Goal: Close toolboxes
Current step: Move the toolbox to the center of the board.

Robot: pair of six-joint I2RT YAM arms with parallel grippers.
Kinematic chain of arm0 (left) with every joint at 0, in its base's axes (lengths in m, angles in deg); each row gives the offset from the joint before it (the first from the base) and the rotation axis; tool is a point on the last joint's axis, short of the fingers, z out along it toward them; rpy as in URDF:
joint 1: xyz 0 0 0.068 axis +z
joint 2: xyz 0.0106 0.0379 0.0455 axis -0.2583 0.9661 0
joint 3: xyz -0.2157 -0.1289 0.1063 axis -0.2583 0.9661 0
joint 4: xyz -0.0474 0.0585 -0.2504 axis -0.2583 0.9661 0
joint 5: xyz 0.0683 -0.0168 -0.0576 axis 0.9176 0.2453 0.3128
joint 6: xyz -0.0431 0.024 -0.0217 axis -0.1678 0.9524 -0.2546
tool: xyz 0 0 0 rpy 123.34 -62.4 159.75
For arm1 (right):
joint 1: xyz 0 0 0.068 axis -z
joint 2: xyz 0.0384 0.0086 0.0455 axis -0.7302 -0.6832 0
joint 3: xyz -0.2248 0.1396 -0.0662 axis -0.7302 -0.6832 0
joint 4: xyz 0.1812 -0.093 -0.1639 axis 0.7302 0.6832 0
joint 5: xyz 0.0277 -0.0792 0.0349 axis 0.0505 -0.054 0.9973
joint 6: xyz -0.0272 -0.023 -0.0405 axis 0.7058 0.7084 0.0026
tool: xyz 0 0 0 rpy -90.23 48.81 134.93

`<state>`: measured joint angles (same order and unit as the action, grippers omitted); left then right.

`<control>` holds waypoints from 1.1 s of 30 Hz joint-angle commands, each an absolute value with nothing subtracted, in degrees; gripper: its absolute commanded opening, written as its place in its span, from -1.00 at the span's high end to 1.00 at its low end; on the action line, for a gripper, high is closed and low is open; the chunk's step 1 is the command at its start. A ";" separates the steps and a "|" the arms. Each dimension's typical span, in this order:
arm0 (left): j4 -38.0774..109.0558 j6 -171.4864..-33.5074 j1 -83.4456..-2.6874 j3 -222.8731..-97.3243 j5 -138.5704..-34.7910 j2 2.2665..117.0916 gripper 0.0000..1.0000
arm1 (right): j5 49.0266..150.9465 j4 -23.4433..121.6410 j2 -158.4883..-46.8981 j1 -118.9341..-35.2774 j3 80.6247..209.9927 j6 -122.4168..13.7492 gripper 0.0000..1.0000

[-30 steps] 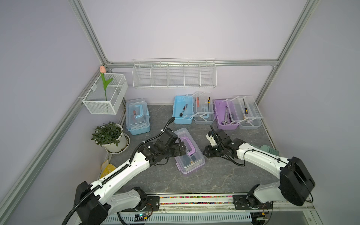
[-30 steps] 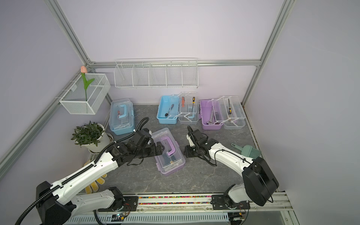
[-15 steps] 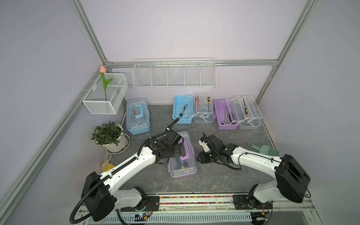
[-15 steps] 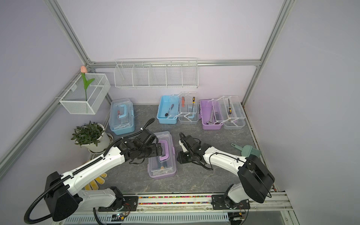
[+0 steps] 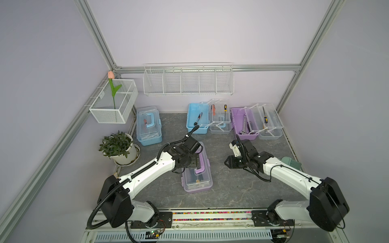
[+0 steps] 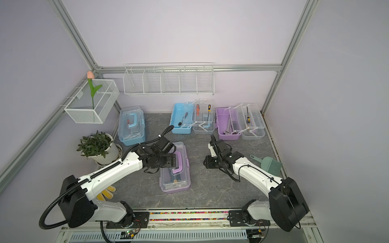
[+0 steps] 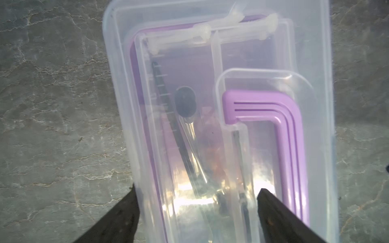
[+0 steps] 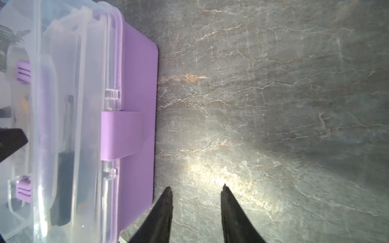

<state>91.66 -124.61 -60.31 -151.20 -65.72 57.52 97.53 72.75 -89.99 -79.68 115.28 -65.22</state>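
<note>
My left claw (image 7: 195, 193) hangs spread wide over the near purple toolbox (image 5: 196, 174). One fingertip is just beside its long wall and the other is above the clear lid (image 7: 311, 42), next to the folded purple handle (image 7: 284, 130). It grips nothing. My right claw (image 8: 196, 189) is part-open and empty over bare counter (image 8: 273, 105), just beside the box's latch (image 8: 120, 134), which lies flat against the purple base.

This box sits mid-counter with its lid down. I judge it to be light, thin-walled plastic, stiff enough to push but smooth. It will likely slide on the counter unless one claw braces it, and the clear lid may flex if pinched hard. The handle is the sure hold for lifting. For pressing shut, I would use the lid edge above the latch.

At the back wall the closed blue toolbox (image 5: 148, 126) needs nothing. The open blue toolbox (image 5: 196, 114) and the open purple toolbox (image 5: 240, 117) stand with their clear trays (image 5: 271, 115) swung out. Those trays ride on thin link arms that look fragile, so I would push at the outer tray rim, not the arms.
</note>
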 commanded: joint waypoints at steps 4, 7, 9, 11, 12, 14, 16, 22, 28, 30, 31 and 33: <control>99.30 -123.04 -60.24 -154.71 -62.35 60.09 -0.53 | 98.71 74.44 -87.82 -77.26 114.07 -62.71 0.19; 102.85 -121.15 -59.89 -157.28 -58.63 61.43 -0.43 | 98.71 74.78 -87.06 -76.11 113.82 -62.14 0.14; 103.69 -119.03 -58.40 -158.47 -57.79 62.51 -0.37 | 98.77 75.09 -86.66 -75.61 113.91 -61.85 0.14; 103.86 -116.38 -55.16 -159.01 -57.64 63.70 -0.31 | 98.71 75.44 -86.13 -75.43 114.13 -61.56 0.14; 103.96 -115.56 -53.54 -159.14 -57.22 64.07 -0.30 | 98.71 75.60 -85.87 -75.25 114.17 -61.49 0.14; 104.14 -113.57 -50.17 -159.66 -56.29 64.84 -0.24 | 98.67 76.04 -85.18 -74.99 114.27 -61.30 0.14; 104.02 -111.92 -47.51 -160.56 -54.71 65.43 -0.25 | 98.36 76.20 -84.52 -74.67 114.04 -61.21 0.14; 104.19 -108.14 -39.16 -163.89 -51.85 69.30 -0.24 | 98.79 76.24 -83.67 -73.97 113.99 -60.97 0.14; 101.92 -103.75 -31.26 -169.56 -51.83 75.82 -0.25 | 99.15 76.45 -82.82 -73.10 113.73 -60.64 0.14; 100.02 -101.76 -29.42 -172.74 -52.87 78.96 -0.24 | 99.32 76.47 -82.65 -72.84 113.60 -60.42 0.14; 99.11 -100.84 -29.00 -174.20 -53.69 80.26 -0.25 | 99.33 76.49 -82.64 -72.76 113.56 -60.30 0.14; 98.20 -99.64 -28.80 -177.58 -55.83 83.34 -0.28 | 99.41 76.47 -82.67 -72.45 113.47 -60.24 0.14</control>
